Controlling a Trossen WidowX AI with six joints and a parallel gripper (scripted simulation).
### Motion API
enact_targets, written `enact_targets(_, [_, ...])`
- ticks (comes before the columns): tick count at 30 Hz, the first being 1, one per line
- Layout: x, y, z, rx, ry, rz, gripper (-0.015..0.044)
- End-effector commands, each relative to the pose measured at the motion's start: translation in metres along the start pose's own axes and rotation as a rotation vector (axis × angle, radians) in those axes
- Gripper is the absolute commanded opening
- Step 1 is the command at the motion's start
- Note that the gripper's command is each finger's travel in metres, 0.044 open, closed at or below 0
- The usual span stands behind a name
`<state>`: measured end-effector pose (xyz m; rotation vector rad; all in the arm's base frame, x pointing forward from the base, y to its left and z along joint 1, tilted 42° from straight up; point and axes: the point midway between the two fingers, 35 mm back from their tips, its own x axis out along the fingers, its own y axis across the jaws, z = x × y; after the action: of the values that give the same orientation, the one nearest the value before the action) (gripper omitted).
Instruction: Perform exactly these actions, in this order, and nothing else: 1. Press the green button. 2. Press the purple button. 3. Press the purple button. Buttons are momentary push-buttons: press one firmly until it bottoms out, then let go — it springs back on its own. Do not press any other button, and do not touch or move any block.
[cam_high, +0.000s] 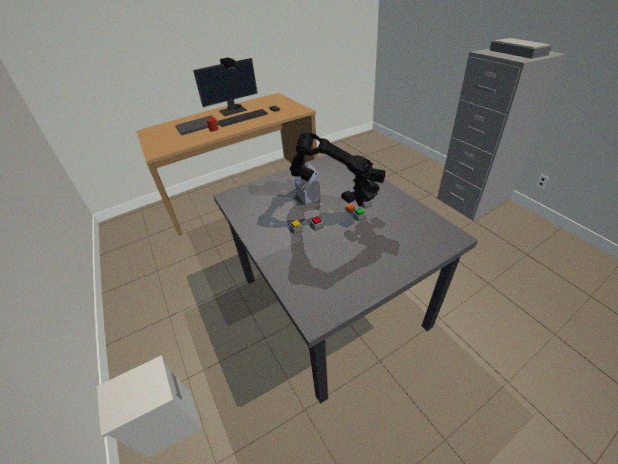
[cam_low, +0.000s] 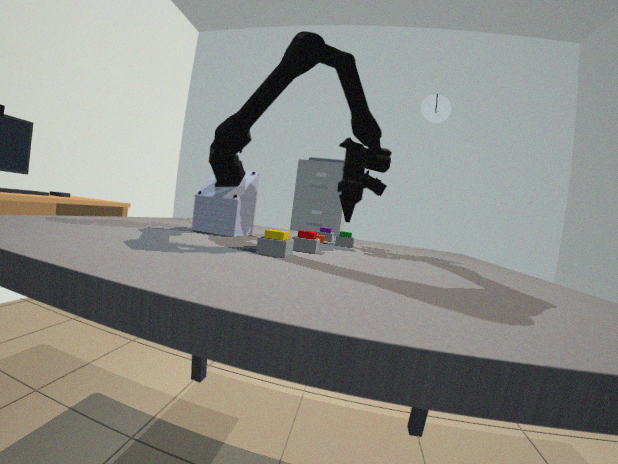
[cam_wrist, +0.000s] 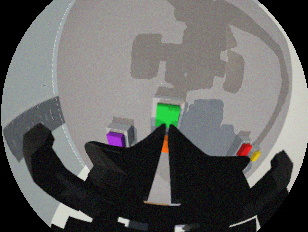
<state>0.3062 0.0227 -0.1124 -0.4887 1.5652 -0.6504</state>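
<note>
Progress is judged to be past the first step: the first of the three presses appears to be done, and the gripper is back up. The gripper (cam_low: 347, 218) is closed on nothing, its fingers brought together into a single point, and it hangs above the green button (cam_low: 345, 234) with a clear gap between tip and cap in the exterior view. In the wrist view the green button (cam_wrist: 167, 114) is seen directly ahead of the joined fingertips, so alignment looks good (the cap is not visibly depressed). The purple button (cam_wrist: 116, 137) is placed just beside the green button, to its left in the wrist view, and is partly hidden behind the others in the exterior view. An orange button (cam_high: 350, 207) sits just beside the green button as well, while the red button (cam_high: 316, 220) and yellow button (cam_high: 296, 224) lie farther from it along the grey table (cam_high: 380, 270). What remains, by this judgement, is two separate presses of the purple button, with the orange neighbour to be avoided.
</note>
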Motion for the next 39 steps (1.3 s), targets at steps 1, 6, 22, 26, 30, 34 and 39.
enact_targets(1, [-0.03, 0.001, 0.002, 0.005, 0.003, 0.005, 0.002])
enact_targets(6, [-0.061, 0.0, 0.0, 0.005, 0.003, 0.005, 0.002])
enact_targets(22, [-0.063, 0.093, -0.068, 0.003, 0.005, 0.012, 0.002])
enact_targets(26, [-0.014, 0.094, -0.067, 0.004, 0.005, 0.011, 0.002])
enact_targets(30, [-0.001, 0.093, -0.068, 0.004, 0.004, 0.01, 0.002])
enact_targets(34, [0.001, 0.094, -0.068, 0.004, 0.004, 0.01, 0.002])
enact_targets(39, [0.01, 0.094, -0.068, 0.004, 0.004, 0.01, 0.002])
